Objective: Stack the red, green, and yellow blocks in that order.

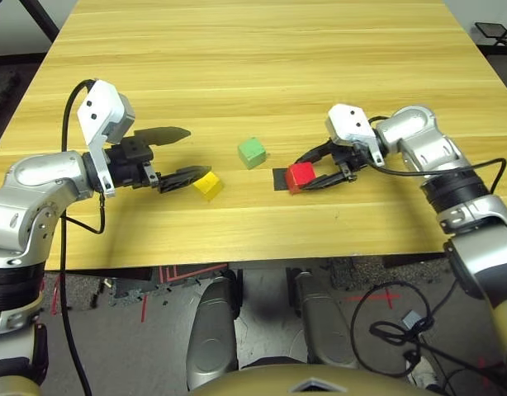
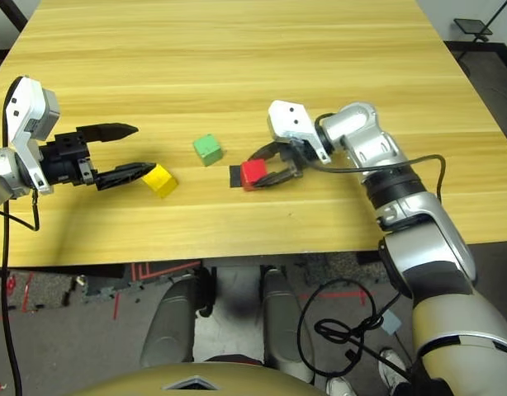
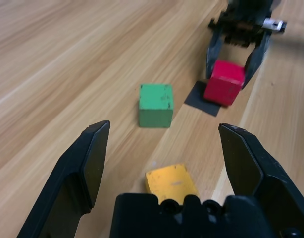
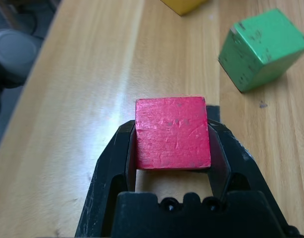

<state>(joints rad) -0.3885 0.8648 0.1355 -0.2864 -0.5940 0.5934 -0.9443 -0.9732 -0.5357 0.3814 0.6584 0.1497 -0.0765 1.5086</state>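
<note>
My right gripper (image 1: 304,174) is shut on the red block (image 1: 301,175), holding it at the right edge of a flat black patch (image 1: 279,178); I cannot tell whether the block rests on the table. The green block (image 1: 252,152) sits alone a little left of it and farther back. At the front left lies the yellow block (image 1: 208,185), with my left gripper (image 1: 196,153) open just beside it. One black finger reaches toward the yellow block's left side and the other hangs farther back. The left wrist view has the yellow block (image 3: 171,182) low between the fingers (image 3: 87,163).
The blocks lie near the front edge of the wooden table (image 1: 262,49), which stretches bare behind them. Black cables (image 1: 65,239) hang off my left arm over the table's front edge, and more cable loops by my right arm (image 1: 452,169).
</note>
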